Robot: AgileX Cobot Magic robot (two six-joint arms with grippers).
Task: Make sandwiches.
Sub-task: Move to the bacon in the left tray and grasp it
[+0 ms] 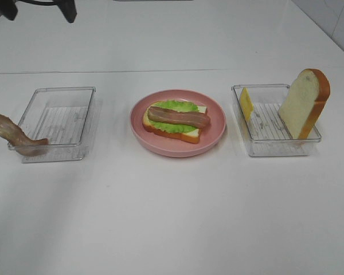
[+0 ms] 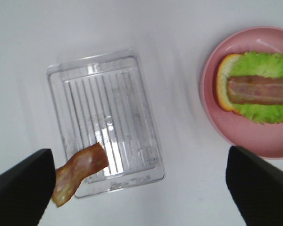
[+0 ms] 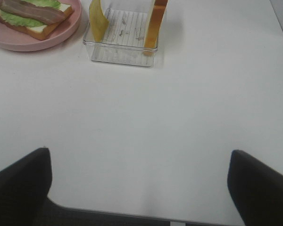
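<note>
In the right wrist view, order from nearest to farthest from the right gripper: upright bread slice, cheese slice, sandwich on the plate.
1. upright bread slice, in the clear tray, ahead of the right gripper.
2. cheese slice, at the tray's other side.
3. sandwich, on the pink plate.

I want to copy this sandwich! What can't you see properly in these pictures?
- High view: lettuce and top bacon cover most of the bottom bread.
- Left wrist view: the picture's edge cuts off part of the plate.
- Right wrist view: the picture's edge cuts off the upright bread.
</note>
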